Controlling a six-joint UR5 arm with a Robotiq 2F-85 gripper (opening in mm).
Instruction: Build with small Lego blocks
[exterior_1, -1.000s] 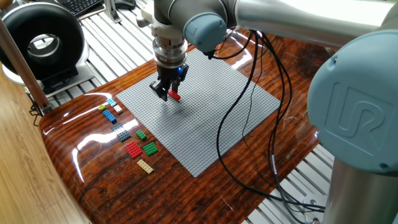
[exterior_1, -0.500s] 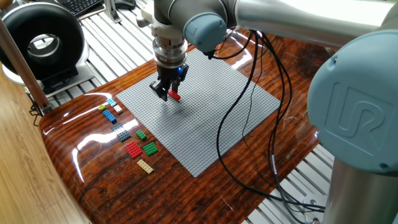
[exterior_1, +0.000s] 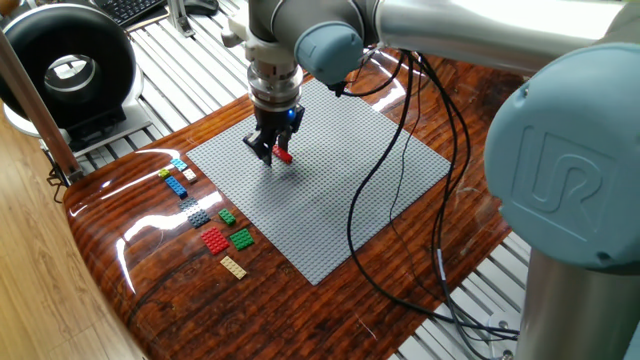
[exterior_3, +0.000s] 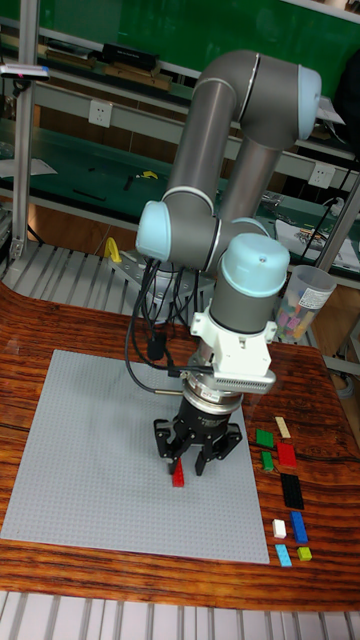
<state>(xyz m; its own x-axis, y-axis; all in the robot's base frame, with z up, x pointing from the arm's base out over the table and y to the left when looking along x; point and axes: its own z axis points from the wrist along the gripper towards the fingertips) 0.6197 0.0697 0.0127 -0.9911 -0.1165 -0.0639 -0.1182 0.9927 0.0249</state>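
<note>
While gripper (exterior_1: 273, 150) is open beside red brick (exterior_1: 282, 154) just above grey baseplate (exterior_1: 340, 200), brick looks light, rigid, slick; grip flat sides. Spare bricks (exterior_1: 213, 239) lie apart on worktop (exterior_1: 330, 310).

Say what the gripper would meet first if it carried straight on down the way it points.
Probably the grey baseplate right beneath it. The gripper points down, jaws part open beside a red brick, so the fingertips would touch first. No loose brick seems to lie below.
</note>
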